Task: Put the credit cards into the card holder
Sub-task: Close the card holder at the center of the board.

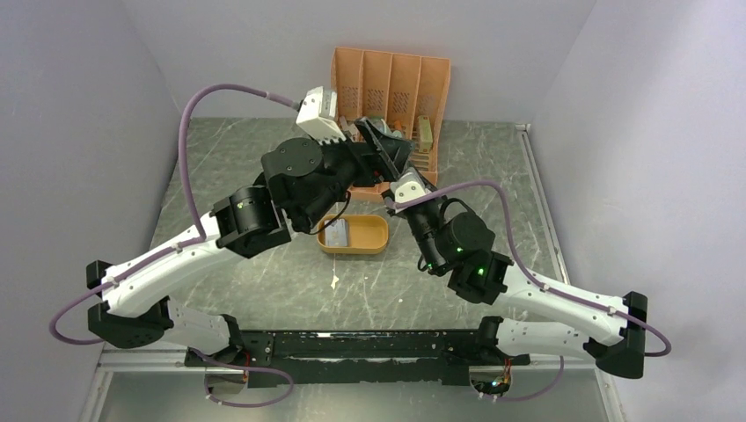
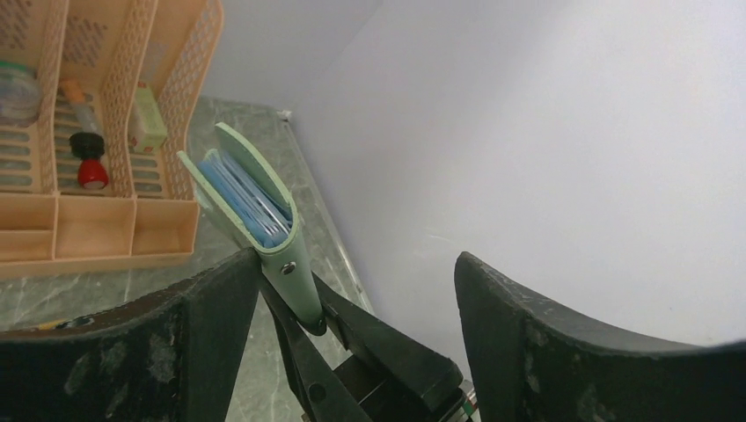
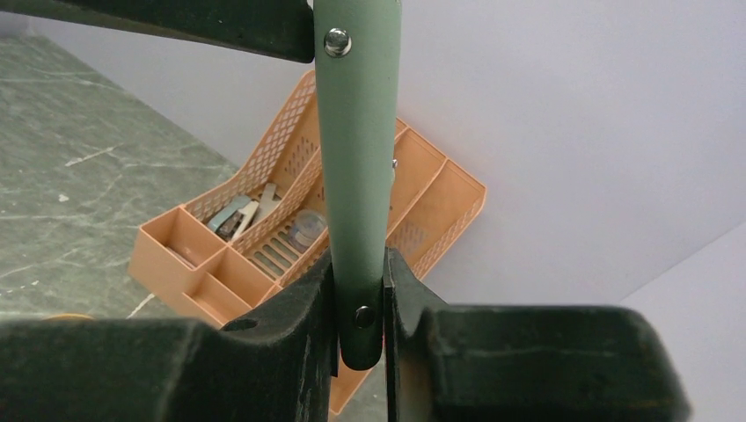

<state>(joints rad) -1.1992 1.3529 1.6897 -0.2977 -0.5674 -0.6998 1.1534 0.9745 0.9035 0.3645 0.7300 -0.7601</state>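
The grey-green card holder (image 3: 356, 132) stands on edge in the air, and my right gripper (image 3: 359, 268) is shut on its lower snap end. In the left wrist view the card holder (image 2: 295, 264) gapes at its top, with pale blue credit cards (image 2: 246, 198) showing inside its pockets. My left gripper (image 2: 356, 258) is open wide; its left finger (image 2: 211, 308) rests against the holder's side and its other finger stands well apart. The right gripper's fingers (image 2: 369, 343) show beneath the holder. Another greyish credit card (image 1: 337, 234) lies in the orange oval tray (image 1: 374, 246).
The tall orange slotted organizer (image 1: 391, 83) stands at the back against the wall, holding small items such as a red-capped bottle (image 2: 88, 163). Pale walls close in the grey marble table (image 1: 264, 281) on three sides. Both arms meet just in front of the organizer.
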